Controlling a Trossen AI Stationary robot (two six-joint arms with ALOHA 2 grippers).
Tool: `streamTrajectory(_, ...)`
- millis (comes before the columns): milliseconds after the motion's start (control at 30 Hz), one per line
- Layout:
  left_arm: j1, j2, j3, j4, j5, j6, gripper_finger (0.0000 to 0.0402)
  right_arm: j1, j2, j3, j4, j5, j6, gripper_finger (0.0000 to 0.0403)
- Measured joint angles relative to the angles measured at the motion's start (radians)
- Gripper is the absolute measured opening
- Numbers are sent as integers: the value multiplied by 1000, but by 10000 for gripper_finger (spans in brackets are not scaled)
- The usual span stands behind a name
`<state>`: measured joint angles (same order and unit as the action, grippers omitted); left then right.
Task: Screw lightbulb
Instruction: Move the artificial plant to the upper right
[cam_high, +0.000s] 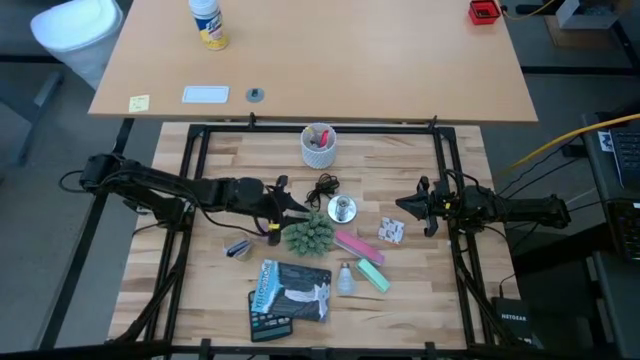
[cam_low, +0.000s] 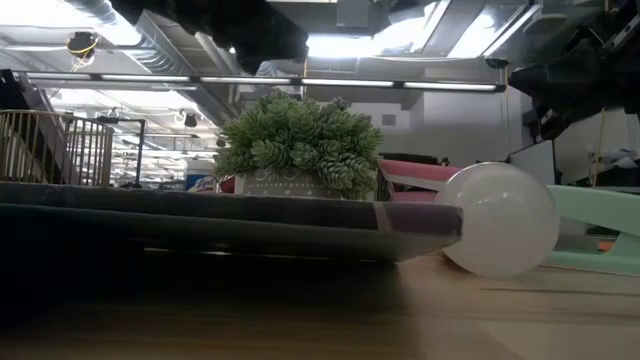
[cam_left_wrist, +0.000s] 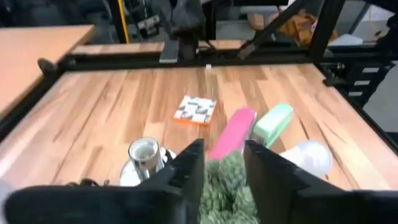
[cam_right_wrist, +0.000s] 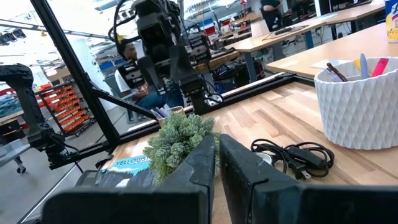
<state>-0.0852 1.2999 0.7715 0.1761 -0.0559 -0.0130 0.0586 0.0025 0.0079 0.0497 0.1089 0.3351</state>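
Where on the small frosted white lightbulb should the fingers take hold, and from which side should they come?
Probably across the round glass of the small frosted white lightbulb, coming from above. It lies on its side between the dark printed package and the mint green bar, so a level approach looks crowded.

On the table (cam_high: 220, 150), the cup of pens (cam_high: 318, 145) stands at the far middle. Nearer, the socket disc (cam_high: 342, 209) sits with its cord (cam_high: 322, 187) on the far side. The plant (cam_high: 308, 236) lies just left of the disc. The lightbulb (cam_high: 346, 279) lies nearer still, between the packet (cam_high: 290, 290) on its left and the two staplers (cam_high: 364, 260) on its right. A small card (cam_high: 391, 231) lies right of the disc.
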Motion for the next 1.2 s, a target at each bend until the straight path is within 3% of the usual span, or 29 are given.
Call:
streamTrajectory(233,-1,0,0,-120,0,-91,183,0,0,0,0,0,0,28)
streamTrajectory(467,-1,0,0,-193,0,-174,210,0,0,0,0,-5,0,28)
streamTrajectory(1000,-17,173,0,-88,-30,-220,210,0,0,0,-7,-5,0,28)
streamTrajectory(1200,-17,173,-1,-92,-110,-219,160,0,0,0,-7,-5,0,28)
